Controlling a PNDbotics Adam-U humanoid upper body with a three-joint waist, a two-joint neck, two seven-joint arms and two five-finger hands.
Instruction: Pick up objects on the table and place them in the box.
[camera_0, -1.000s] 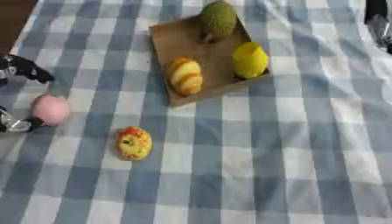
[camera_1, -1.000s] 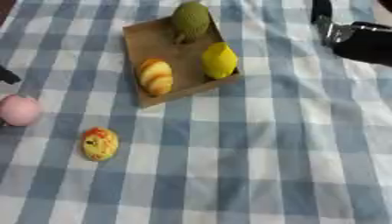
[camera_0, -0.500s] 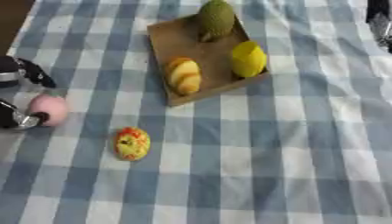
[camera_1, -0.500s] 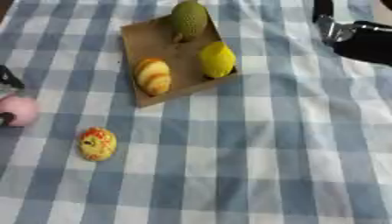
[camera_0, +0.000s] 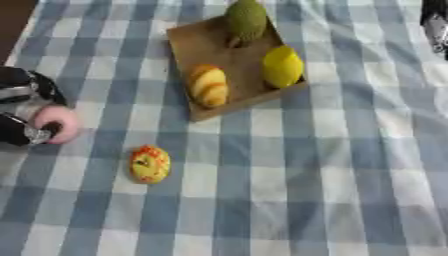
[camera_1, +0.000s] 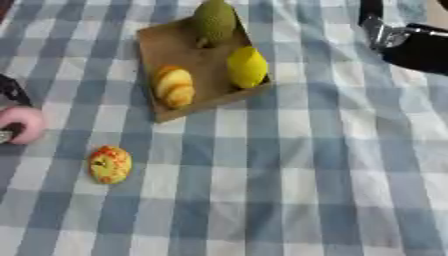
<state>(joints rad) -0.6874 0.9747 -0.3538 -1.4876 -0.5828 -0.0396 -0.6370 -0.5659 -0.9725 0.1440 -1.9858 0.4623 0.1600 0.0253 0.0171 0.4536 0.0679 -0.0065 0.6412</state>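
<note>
Your left hand (camera_0: 24, 112) grasps the round pink object (camera_0: 58, 123); the shallow brown cardboard box (camera_0: 194, 50) lies up and right of it.

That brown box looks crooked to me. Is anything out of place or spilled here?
Nothing is spilled or damaged. The box sits askew to the checked tablecloth, holding a green fruit, a lemon and a bread roll. A yellow-red item lies outside it.

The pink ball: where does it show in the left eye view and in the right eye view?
Left eye view: pink ball at the left edge, mid-height, in the left hand.
Right eye view: at the very left edge, mid-height.
Shared landmark: the yellow-and-red fruit, below and right of it.
</note>
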